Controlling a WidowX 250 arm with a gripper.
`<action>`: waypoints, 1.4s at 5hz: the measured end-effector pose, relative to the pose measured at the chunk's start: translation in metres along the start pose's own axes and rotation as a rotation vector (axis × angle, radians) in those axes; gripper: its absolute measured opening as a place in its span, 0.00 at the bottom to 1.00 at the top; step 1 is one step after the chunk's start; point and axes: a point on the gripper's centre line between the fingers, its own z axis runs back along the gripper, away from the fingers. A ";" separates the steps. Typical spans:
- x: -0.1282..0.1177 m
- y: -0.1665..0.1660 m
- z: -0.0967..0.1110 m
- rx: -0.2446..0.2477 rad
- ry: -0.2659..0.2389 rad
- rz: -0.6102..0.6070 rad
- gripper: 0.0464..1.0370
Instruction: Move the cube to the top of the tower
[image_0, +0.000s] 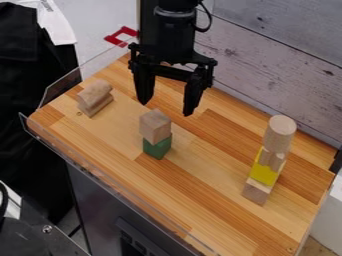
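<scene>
The wooden cube (155, 126) sits on the green block (157, 148), its top near the pincer (166, 107) as the view shows it. The pincer hangs down above and beyond the green block, spread wide, with nothing between its two fingers. Farther out, to the left of the green block and toward the far side, a rounded wooden piece (95, 92) lies on another wooden piece (101, 106). Well to the right of the green block stands the tower: a pale wooden base block (256, 192), a yellow block (264, 174) on it, then a notched wooden piece (272, 159) and an upright wooden cylinder (279, 131) on top. All of this is on the striped wood counter (180, 190). Beyond the green block, past the counter's far left part, is a red piece (121, 35); a whitewashed plank wall (267, 60) rises behind.
</scene>
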 end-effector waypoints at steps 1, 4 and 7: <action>-0.002 0.001 -0.010 0.005 0.038 0.005 0.96; -0.002 0.017 -0.016 0.025 0.022 0.049 0.96; -0.002 0.030 -0.034 0.129 0.053 -0.094 0.96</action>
